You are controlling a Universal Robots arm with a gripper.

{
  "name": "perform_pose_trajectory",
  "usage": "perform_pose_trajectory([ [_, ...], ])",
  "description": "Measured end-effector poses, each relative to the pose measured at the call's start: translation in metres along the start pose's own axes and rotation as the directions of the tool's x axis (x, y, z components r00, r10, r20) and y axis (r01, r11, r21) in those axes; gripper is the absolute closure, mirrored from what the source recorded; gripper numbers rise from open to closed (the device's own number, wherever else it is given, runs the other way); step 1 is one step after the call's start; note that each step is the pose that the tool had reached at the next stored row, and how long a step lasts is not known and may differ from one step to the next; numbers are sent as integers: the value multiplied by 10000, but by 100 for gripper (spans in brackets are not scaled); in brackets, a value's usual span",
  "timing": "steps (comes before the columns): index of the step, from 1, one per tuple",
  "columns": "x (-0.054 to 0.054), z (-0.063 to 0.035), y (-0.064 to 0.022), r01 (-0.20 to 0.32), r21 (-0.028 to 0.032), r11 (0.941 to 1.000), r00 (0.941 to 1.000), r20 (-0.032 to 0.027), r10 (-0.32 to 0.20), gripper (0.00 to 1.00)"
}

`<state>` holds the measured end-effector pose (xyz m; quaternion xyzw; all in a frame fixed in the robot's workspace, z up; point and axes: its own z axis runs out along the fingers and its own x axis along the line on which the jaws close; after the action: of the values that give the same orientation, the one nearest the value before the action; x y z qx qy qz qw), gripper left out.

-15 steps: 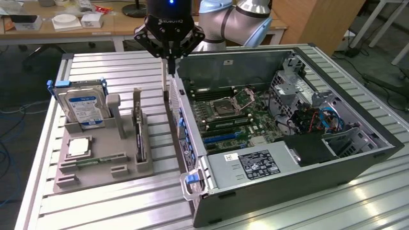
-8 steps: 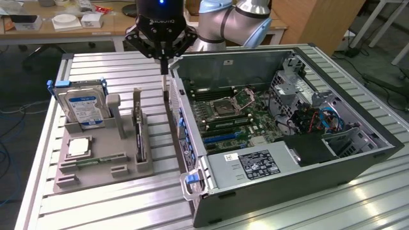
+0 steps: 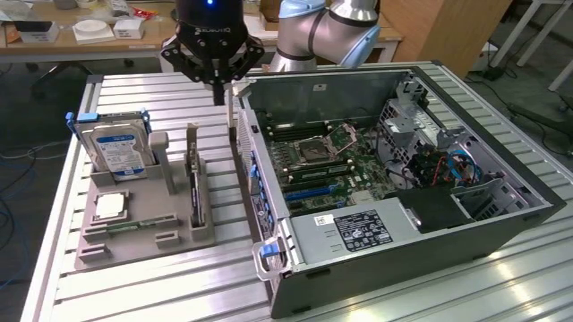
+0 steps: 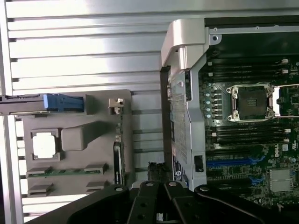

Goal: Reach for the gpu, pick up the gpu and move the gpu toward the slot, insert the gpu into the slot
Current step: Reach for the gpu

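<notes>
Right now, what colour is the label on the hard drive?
Blue and white; the hard drive's label shows best in the exterior view.

Exterior view: raised, off one corner of the slatted table (image 3: 161, 288), angled down at middle distance; whole open computer case (image 3: 403, 268) and grey parts tray (image 3: 143, 245) in frame. Wrist view: looks straight down, nearer, the gripper (image 4: 161, 212) linkage in its foreground. Shared ground: the tray, table slats between, case side wall, processor socket (image 4: 252, 102) on the motherboard (image 4: 233, 172).

1 gpu (image 3: 193, 188), 1 hard drive (image 3: 117, 149), 1 processor (image 3: 109, 205), 1 memory stick (image 3: 139, 225), 1 case (image 3: 403, 268)
</notes>
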<state>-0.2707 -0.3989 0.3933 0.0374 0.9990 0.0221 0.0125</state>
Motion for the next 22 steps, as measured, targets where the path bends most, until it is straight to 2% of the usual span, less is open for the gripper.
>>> perform_pose_trajectory([
  [22,434,-11,-32,-1,0,10000,10000,0,1,90],
])
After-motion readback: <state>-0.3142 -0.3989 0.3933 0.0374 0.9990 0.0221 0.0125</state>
